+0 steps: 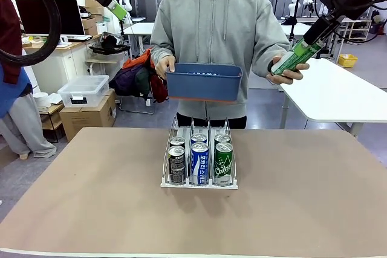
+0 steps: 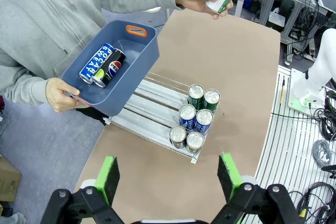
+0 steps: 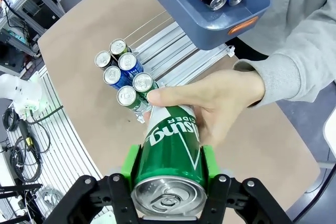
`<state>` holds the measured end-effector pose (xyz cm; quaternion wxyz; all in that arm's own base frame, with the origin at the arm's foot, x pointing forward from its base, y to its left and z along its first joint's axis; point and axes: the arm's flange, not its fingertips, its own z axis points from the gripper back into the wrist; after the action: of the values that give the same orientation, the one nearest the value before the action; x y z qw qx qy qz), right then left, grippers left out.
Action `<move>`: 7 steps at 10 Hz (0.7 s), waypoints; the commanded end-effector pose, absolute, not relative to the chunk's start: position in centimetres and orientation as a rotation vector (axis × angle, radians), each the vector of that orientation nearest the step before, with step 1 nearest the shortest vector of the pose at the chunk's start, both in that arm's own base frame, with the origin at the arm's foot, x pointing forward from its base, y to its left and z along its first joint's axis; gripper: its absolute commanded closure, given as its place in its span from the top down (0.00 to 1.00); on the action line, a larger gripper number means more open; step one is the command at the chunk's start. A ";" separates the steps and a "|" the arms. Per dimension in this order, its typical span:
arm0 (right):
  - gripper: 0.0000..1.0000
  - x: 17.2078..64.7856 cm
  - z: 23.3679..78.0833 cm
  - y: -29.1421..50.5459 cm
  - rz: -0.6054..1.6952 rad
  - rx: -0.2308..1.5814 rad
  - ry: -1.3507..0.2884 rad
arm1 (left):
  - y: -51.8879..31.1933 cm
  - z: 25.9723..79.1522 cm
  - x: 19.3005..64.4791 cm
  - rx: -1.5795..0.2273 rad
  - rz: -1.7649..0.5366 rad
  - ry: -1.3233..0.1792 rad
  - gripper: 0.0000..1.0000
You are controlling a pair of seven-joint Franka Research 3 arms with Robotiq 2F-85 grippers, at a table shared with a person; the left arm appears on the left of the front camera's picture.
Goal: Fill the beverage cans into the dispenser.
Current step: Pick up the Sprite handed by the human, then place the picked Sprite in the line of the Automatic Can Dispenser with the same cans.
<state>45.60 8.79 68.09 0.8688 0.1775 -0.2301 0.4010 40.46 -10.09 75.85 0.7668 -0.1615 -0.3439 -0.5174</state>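
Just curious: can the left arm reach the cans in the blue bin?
Probably yes: the left tool is open, nothing covers the Pocari Sweat can or Pepsi can in the blue bin.

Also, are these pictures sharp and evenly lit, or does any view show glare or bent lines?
Front view: soft even light, sharp, faint shadow under the dispenser. Left wrist view: sharp, but the wide lens bends the table edge. Right wrist view: the green can looms large near the lens, mild glare on its silver top.
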 end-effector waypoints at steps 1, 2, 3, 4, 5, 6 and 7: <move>0.37 45.6 68.1 8.9 0.851 0.369 -0.483 | -10.0 75.7 40.3 -0.379 -1.120 -0.742 1.00; 0.37 45.6 68.1 8.9 0.851 0.369 -0.483 | -10.0 75.7 40.3 -0.379 -1.120 -0.742 1.00; 0.37 45.6 68.1 8.9 0.851 0.369 -0.483 | -10.0 75.7 40.3 -0.379 -1.120 -0.742 1.00; 0.37 45.6 68.1 8.9 0.851 0.369 -0.483 | -10.0 75.7 40.3 -0.379 -1.120 -0.742 1.00; 0.37 45.6 68.1 8.9 0.851 0.369 -0.483 | -10.0 75.7 40.3 -0.379 -1.120 -0.742 1.00; 0.37 45.6 68.1 8.9 0.851 0.369 -0.483 | -10.0 75.7 40.3 -0.379 -1.120 -0.742 1.00; 0.37 45.6 68.1 8.9 0.851 0.369 -0.483 | -10.0 75.7 40.3 -0.379 -1.120 -0.742 1.00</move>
<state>45.63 8.82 67.98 0.8686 0.1776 -0.2292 0.4018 40.46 -10.09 75.85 0.7668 -0.1615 -0.3439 -0.5174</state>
